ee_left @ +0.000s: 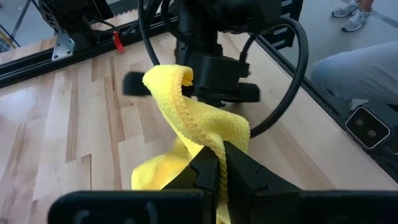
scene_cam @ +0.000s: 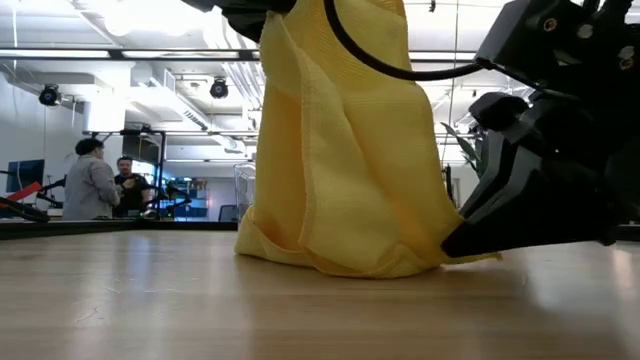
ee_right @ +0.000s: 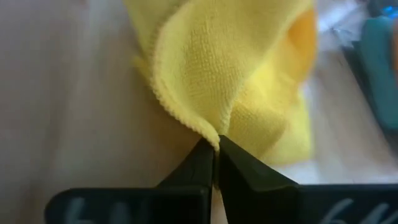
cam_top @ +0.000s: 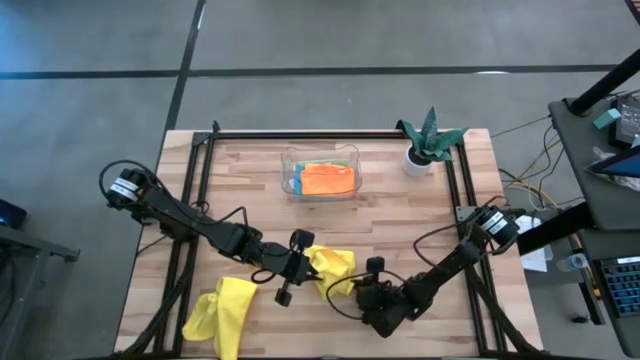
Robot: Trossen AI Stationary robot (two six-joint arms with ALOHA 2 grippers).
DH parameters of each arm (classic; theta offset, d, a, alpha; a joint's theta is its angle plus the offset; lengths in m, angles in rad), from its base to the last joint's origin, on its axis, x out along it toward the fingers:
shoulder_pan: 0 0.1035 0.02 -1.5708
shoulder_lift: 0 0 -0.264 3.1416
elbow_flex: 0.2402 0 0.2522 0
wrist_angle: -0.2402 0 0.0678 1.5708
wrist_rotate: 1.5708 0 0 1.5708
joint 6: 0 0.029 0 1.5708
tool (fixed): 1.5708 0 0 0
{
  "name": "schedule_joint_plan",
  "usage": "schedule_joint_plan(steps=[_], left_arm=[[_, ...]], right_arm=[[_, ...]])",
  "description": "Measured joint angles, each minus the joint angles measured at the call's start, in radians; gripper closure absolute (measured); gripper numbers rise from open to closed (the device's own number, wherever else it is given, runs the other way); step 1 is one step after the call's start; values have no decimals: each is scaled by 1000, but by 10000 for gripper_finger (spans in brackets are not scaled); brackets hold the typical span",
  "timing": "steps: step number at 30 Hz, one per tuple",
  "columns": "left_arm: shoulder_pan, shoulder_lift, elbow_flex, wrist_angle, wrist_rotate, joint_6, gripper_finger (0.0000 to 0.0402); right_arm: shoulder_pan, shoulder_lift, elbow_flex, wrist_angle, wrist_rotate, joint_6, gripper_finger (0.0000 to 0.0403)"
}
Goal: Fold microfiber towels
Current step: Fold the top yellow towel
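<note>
While both grippers pinch it, yellow towel [cam_top: 333, 266] hangs between left gripper [cam_top: 300, 262] and right gripper [cam_top: 362, 290].

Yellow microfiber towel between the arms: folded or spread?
Neither: bunched yellow microfiber towel hangs crumpled, pinched by left end effector and right end effector.

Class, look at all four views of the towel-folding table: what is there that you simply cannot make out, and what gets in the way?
- Tray contents, high view: orange cloth covers the blue one beneath; too small to count.
- Yellow towel, low view: top cut off by the edge.
- Second yellow towel, high view: runs off the bottom edge.
- Right gripper, its wrist view: the towel hides the table beyond.
- Left gripper: its own fingers hide the pinched corner.
</note>
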Motion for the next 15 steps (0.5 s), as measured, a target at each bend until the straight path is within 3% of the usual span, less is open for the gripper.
schedule_joint_plan(steps=[8, 15], left_arm=[[0, -2, 0, -30, 0, 0, 402], [0, -10, 1, -90, -1, 4, 379]], right_arm=[[22, -107, 133, -349, 167, 73, 394], [24, -186, 282, -615, 209, 125, 394]])
